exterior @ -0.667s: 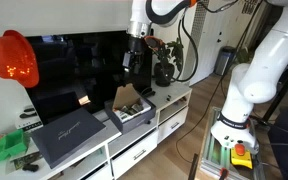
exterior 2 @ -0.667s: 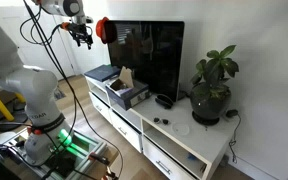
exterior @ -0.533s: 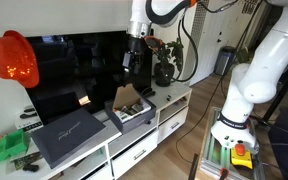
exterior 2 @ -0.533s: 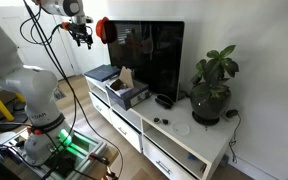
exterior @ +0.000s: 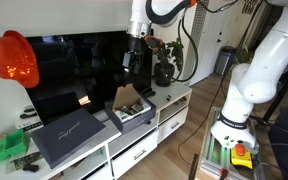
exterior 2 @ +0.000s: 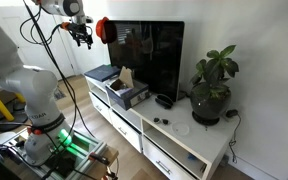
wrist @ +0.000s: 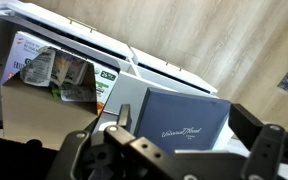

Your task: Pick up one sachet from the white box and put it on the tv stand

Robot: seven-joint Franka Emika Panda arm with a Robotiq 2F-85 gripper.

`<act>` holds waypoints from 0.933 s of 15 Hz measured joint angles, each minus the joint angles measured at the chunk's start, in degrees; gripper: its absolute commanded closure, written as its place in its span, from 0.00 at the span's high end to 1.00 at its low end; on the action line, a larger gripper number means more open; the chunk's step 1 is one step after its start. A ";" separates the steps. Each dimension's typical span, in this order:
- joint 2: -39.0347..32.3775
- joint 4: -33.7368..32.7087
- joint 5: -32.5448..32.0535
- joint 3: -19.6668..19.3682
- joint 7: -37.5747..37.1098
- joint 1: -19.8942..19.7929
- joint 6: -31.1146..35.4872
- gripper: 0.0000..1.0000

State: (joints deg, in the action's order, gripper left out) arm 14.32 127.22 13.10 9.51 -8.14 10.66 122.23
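The white box [exterior: 134, 113] stands open on the tv stand [exterior: 144, 148], its brown cardboard lid tilted up. It also shows in an exterior view [exterior 2: 127, 94] on the stand [exterior 2: 179, 140]. In the wrist view the box [wrist: 44, 122] holds several sachets [wrist: 59, 72], green and silver. My gripper [exterior: 134, 58] hangs high above the box in front of the television, and it also shows in an exterior view [exterior 2: 82, 36]. In the wrist view its fingers [wrist: 184, 122] are spread wide and empty, over the dark case.
A flat dark grey case [exterior: 69, 135] lies beside the box, also in the wrist view [wrist: 179, 115]. The black television [exterior: 79, 65] stands behind. A red cap [exterior: 12, 58] hangs on the television's upper corner, and a green object [exterior: 9, 148] and a potted plant [exterior 2: 212, 88] are on the stand.
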 measured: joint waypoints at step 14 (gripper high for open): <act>-16.78 0.93 -16.24 -1.21 -17.84 -4.06 5.23 1.00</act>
State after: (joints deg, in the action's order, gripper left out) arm -2.47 128.15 -3.15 8.30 -25.98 6.60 127.45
